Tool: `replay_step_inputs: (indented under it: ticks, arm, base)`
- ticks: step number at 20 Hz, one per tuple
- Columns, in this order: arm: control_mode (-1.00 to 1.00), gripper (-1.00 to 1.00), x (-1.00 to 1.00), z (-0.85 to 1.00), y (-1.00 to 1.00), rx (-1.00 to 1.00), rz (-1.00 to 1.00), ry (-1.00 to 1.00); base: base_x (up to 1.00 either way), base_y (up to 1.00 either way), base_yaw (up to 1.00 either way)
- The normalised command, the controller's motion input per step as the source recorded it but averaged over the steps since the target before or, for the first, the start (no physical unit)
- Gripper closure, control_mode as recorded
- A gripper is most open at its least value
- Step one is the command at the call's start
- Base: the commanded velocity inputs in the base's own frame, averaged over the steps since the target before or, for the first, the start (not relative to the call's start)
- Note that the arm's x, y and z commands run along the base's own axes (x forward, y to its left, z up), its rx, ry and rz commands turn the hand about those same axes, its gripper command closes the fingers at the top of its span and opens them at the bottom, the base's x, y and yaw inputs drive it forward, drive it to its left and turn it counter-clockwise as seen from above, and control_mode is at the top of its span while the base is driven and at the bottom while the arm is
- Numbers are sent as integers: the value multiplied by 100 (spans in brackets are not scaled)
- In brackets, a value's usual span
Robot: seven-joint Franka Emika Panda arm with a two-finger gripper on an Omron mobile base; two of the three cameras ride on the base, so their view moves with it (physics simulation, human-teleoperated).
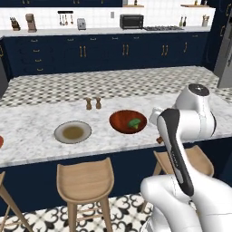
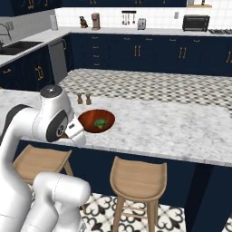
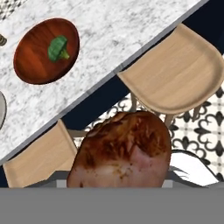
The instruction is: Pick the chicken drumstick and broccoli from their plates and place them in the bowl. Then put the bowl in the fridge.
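Note:
The chicken drumstick (image 3: 120, 151), brown and roasted, looms close in the hand view with my gripper (image 2: 74, 131) shut on it; the fingertips are hidden behind it. The hand hangs at the counter's front edge, above the stools, just short of the bowl. The red-brown bowl (image 1: 128, 121) (image 2: 96, 120) (image 3: 46, 50) rests on the marble counter with the green broccoli (image 1: 134, 123) (image 2: 100, 122) (image 3: 57, 48) inside it. To its left lies the grey plate (image 1: 72, 132) with an olive centre. A sliver of the red-rimmed plate (image 1: 1, 141) shows at the far left.
Two small shakers (image 1: 93, 103) stand behind the bowl. Wooden stools (image 1: 86, 181) (image 2: 138, 179) line the counter's front. The grey fridge (image 1: 224, 59) is at the far right. A back counter holds a toaster oven (image 1: 131, 21).

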Motion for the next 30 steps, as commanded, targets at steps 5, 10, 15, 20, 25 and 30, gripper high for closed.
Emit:
replay_step_inputs:
  ticks: [5,10,15,20,25,30]
  arm:
    - [-100,100,75,3,29,-7,20,0]
    - [-100,100,100,0,4,0,11,1]
    - [-100,100,100,0,0,-1,10,13]
    - [-100,100,100,-31,11,-12,27,17]
    - [-100,100,100,-55,41,-21,16,-3]
    - [-100,100,100,-57,-2,-5,4,-16]
  base:
    - [0,0,0]
    - [0,0,0]
    - [0,0,0]
    - [0,0,0]
    - [0,0,0]
    - [0,0,0]
